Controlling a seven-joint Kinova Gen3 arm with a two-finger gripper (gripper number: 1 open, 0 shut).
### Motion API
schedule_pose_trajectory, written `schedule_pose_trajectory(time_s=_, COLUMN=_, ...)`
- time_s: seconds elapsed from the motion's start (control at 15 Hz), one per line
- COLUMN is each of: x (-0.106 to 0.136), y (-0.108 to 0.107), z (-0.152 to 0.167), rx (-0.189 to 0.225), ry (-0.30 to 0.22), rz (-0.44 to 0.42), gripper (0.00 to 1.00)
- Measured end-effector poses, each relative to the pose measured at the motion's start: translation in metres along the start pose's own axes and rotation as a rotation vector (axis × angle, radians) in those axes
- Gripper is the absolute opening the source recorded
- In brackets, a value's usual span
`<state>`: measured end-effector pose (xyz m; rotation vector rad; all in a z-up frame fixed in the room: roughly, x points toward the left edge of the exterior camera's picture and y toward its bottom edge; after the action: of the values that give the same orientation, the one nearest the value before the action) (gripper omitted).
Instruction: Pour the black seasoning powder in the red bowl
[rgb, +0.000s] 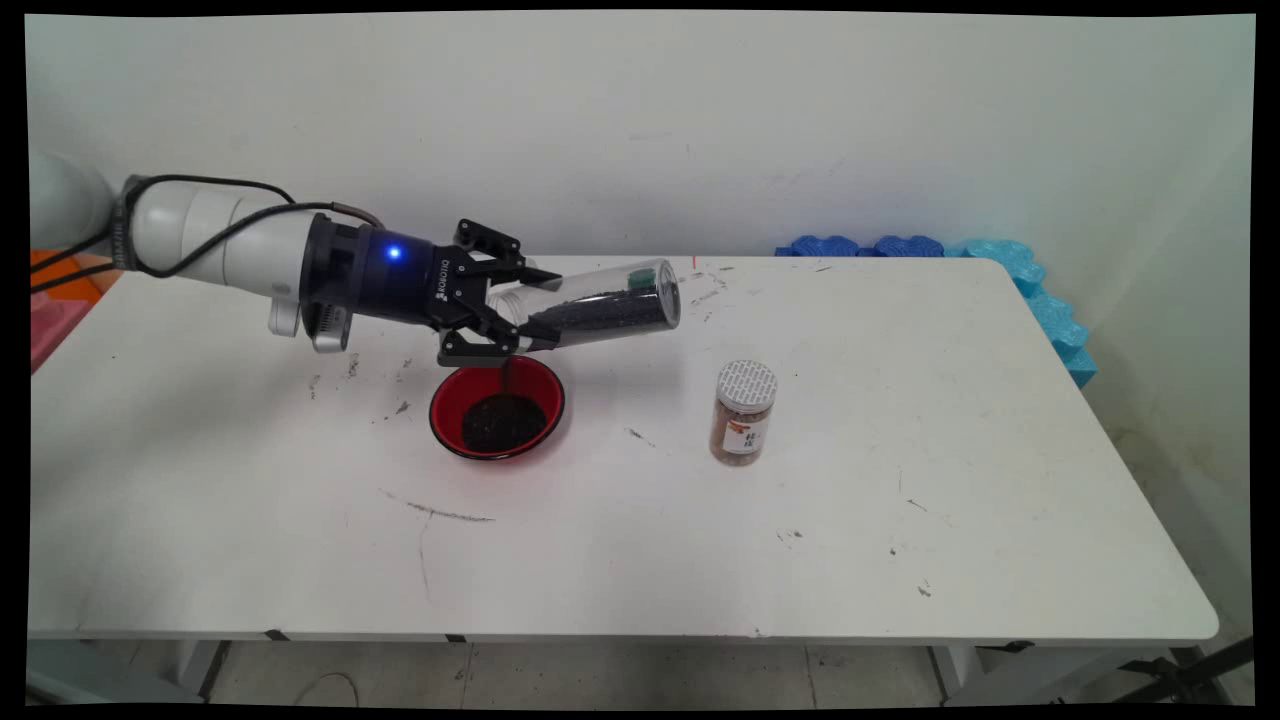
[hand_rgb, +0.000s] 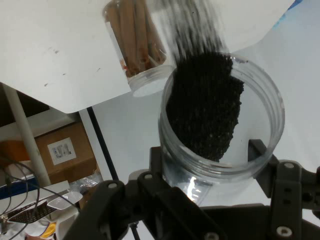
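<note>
My gripper (rgb: 535, 305) reaches in from the left and is shut on a clear plastic jar (rgb: 610, 300) near its open mouth. The jar lies almost level, mouth tipped down to the left, and is partly filled with black grains. A thin stream of grains (rgb: 507, 375) falls into the red bowl (rgb: 440, 400) just below, which holds a dark pile (rgb: 503, 420). In the hand view the jar (hand_rgb: 220, 125) sits between my fingers (hand_rgb: 257, 150), with the grains (hand_rgb: 205, 110) heaped inside it.
A small jar with brown contents and a white lid (rgb: 744, 412) stands upright to the right of the bowl, also visible in the hand view as the brown jar (hand_rgb: 137, 45). Blue foam pieces (rgb: 1000, 260) line the white table's (rgb: 800, 520) back right corner.
</note>
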<state>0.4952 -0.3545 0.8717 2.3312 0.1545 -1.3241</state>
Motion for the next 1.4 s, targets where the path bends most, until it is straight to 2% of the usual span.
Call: schedule_pose_trajectory(time_s=1.4, x=0.0017, y=-0.0029, z=-0.0022, rx=-0.01, ry=0.008, rz=-0.037, gripper=0.0)
